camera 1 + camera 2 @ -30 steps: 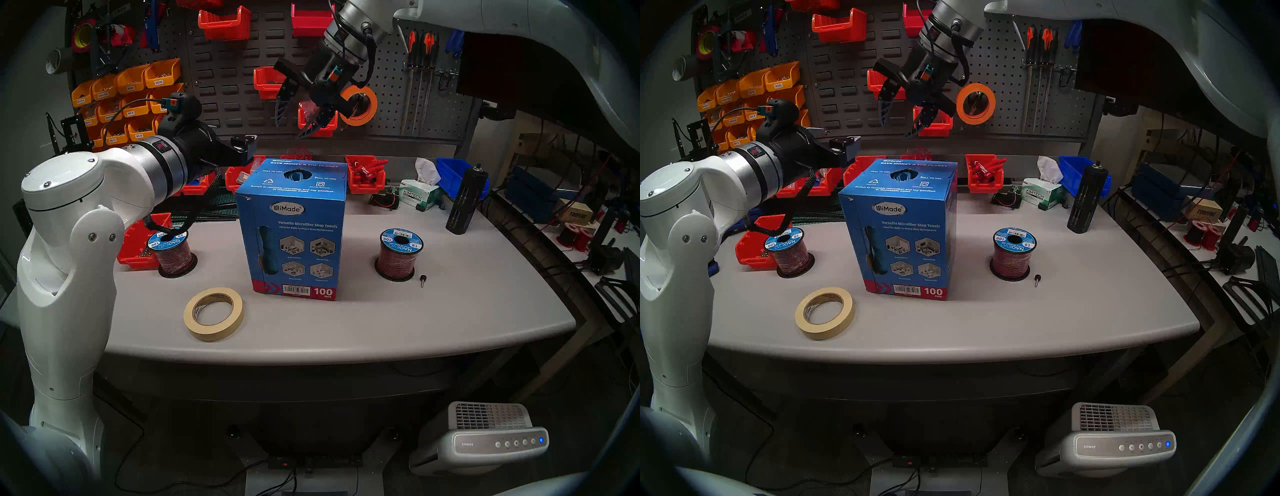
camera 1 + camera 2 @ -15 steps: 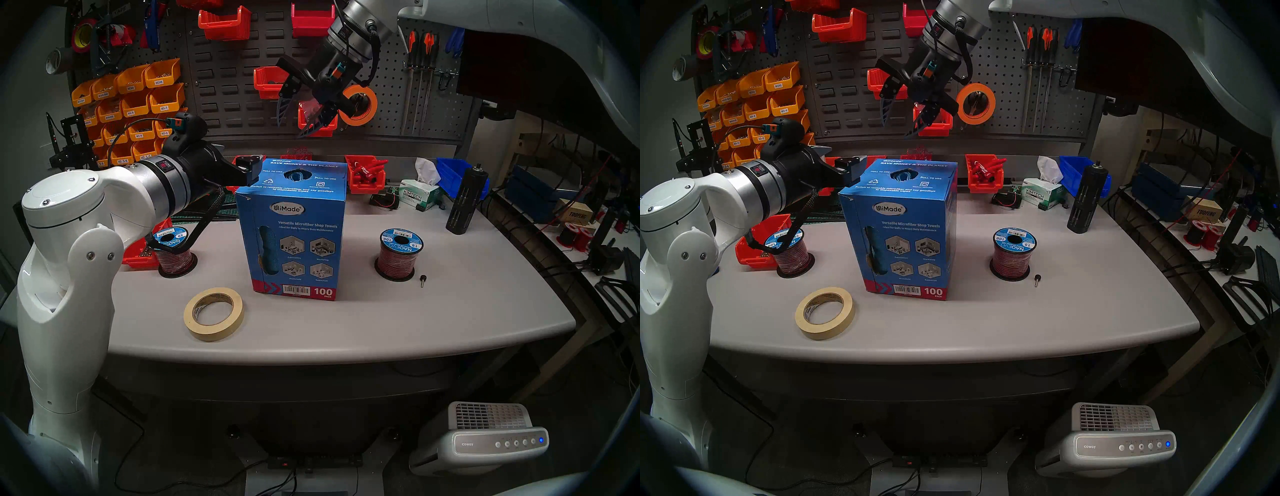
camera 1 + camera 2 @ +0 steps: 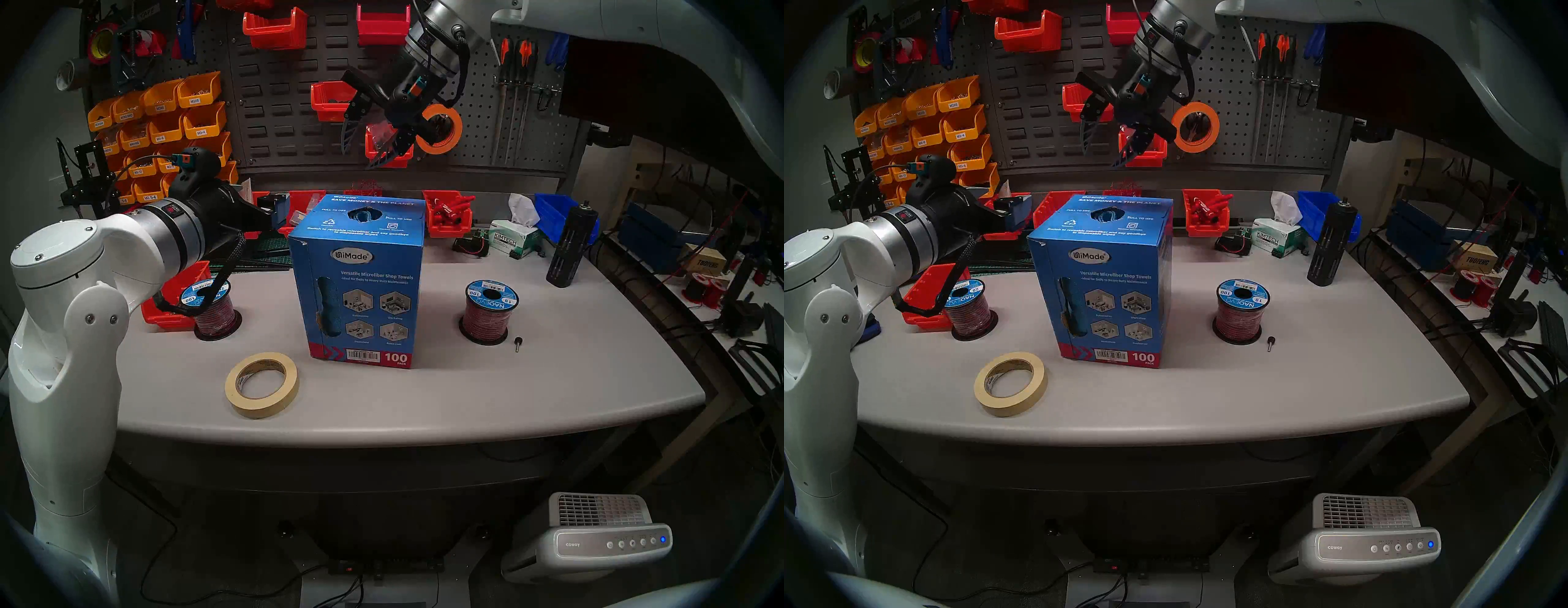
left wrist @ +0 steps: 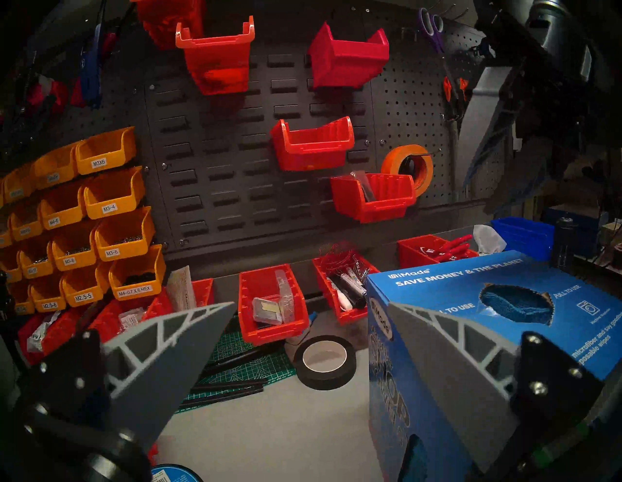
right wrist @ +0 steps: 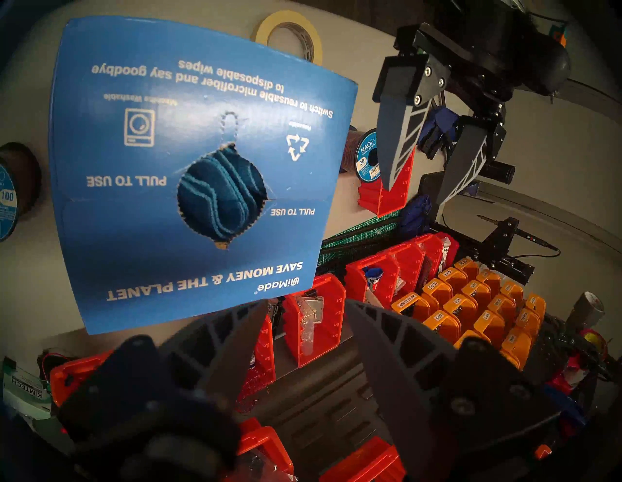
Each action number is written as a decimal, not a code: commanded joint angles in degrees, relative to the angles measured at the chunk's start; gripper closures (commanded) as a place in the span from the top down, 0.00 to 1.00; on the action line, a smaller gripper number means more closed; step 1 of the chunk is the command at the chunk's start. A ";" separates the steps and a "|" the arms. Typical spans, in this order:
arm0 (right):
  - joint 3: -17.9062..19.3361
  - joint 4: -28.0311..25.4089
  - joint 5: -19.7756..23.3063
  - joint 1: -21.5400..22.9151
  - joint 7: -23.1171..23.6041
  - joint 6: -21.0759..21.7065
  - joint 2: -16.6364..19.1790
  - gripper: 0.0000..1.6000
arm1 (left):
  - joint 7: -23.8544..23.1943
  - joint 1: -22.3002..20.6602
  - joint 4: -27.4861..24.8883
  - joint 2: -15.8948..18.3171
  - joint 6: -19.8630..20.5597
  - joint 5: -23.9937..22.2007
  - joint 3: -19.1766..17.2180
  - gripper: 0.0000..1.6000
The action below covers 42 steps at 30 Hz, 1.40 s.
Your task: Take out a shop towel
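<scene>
1. Both my grippers hold nothing: left gripper (image 4: 311, 309) spread wide beside the blue carton (image 3: 365, 276), right gripper (image 5: 303, 309) partly spread above it
2. Shop towel (image 5: 220, 195) sits folded inside the carton's round top hole, untouched

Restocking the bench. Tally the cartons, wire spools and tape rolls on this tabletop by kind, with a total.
Cartons: 2 (blue carton, Kimtech carton)
Wire spools: 2 (left spool, right spool)
Tape rolls: 2 (beige roll, black roll)
Total: 6
</scene>
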 commanded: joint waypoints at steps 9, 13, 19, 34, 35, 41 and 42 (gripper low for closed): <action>-0.37 0.12 1.50 2.80 1.96 0.15 0.86 0.65 | 0.35 3.70 -1.15 -0.20 -0.10 -1.22 -7.19 1.00; -0.54 0.00 1.79 2.90 1.86 0.15 1.00 0.65 | 0.73 5.26 -1.15 -0.44 -0.10 -1.44 -9.18 1.00; -0.84 -0.18 2.25 3.02 1.86 0.15 1.19 0.65 | 1.05 7.54 -1.08 -0.98 -0.10 -1.92 -11.89 1.00; -1.51 -0.63 3.72 3.64 2.11 0.15 1.56 0.64 | 0.01 15.06 -0.91 -3.39 -0.10 -4.03 -15.19 1.00; -1.53 -0.60 3.81 3.69 2.11 0.15 1.60 0.64 | -0.22 15.41 -1.08 -3.51 -0.10 -4.22 -15.16 1.00; -1.81 -0.58 4.49 3.98 2.16 0.15 1.73 0.65 | -1.82 18.29 -1.15 -4.22 -0.10 -5.34 -15.16 1.00; -1.85 -0.59 4.60 4.01 2.16 0.15 1.74 0.65 | -2.09 18.74 -1.15 -4.30 -0.10 -5.51 -15.14 1.00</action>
